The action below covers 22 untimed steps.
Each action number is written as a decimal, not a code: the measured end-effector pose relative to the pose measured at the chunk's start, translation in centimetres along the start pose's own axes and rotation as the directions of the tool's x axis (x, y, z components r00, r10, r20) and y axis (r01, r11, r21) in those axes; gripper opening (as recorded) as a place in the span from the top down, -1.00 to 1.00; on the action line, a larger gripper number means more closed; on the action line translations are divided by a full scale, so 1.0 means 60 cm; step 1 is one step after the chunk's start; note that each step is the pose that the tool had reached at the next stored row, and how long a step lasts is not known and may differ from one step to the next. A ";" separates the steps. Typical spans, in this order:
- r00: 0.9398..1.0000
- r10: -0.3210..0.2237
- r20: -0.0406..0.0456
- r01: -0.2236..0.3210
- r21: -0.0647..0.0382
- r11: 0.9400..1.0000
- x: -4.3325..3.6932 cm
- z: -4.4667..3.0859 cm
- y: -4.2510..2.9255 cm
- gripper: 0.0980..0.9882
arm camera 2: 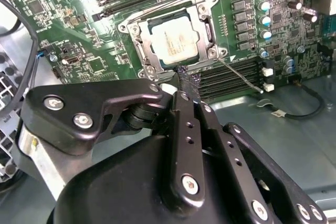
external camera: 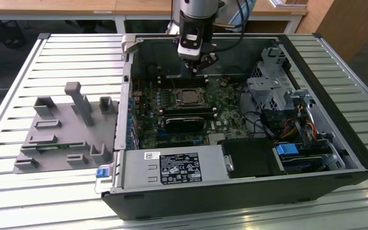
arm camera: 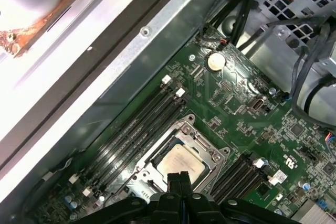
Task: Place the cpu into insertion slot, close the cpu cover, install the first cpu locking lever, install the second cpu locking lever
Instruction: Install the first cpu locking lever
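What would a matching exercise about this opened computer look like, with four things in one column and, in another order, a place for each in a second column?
Things:
1. cpu
2. power supply
3. grey fixture tray
4. pincer

Places:
A. outside the computer case, on the exterior view's left
B. above the motherboard, close to the cpu
C. lying flat within the window of the cpu cover
D. inside the case, at the side nearest the camera in the exterior view

Pairs: 1-C, 2-D, 3-A, 4-B.
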<state>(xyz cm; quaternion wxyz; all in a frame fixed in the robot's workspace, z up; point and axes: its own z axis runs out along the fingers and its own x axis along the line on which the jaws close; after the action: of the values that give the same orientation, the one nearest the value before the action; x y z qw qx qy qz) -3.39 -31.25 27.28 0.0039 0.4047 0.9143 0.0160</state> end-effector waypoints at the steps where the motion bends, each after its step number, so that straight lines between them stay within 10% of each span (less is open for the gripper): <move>1: 1.000 -0.009 0.000 0.009 0.000 1.000 0.000 0.000 0.000 0.98; 22: 0.980 -0.201 -0.007 0.201 0.000 0.980 0.000 0.000 0.000 0.98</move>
<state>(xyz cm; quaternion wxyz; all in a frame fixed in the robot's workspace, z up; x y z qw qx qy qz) -3.39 -31.25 27.27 0.0023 0.3103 0.9505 0.0163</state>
